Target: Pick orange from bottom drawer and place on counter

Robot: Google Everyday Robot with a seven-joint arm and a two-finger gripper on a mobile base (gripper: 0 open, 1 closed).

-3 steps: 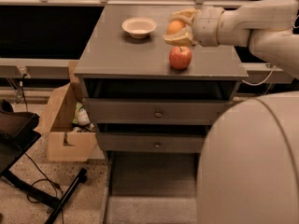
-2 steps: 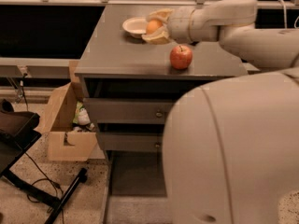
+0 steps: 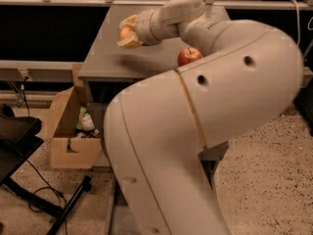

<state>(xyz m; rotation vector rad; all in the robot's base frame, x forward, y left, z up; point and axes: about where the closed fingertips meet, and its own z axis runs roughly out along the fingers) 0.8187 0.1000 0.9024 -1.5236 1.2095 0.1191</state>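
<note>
Orange fruit (image 3: pixel 125 32), small and round, is clasped in the pale two-finger gripper (image 3: pixel 128 35), which hangs over the flat grey counter (image 3: pixel 105 58) beneath it. It is best lowered straight down and released gently. A red apple (image 3: pixel 190 56) sits well apart, back along the arm.

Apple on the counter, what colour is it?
Red, in the camera view. The apple rests on the counter; above the counter, the tool grips the orange.
</note>
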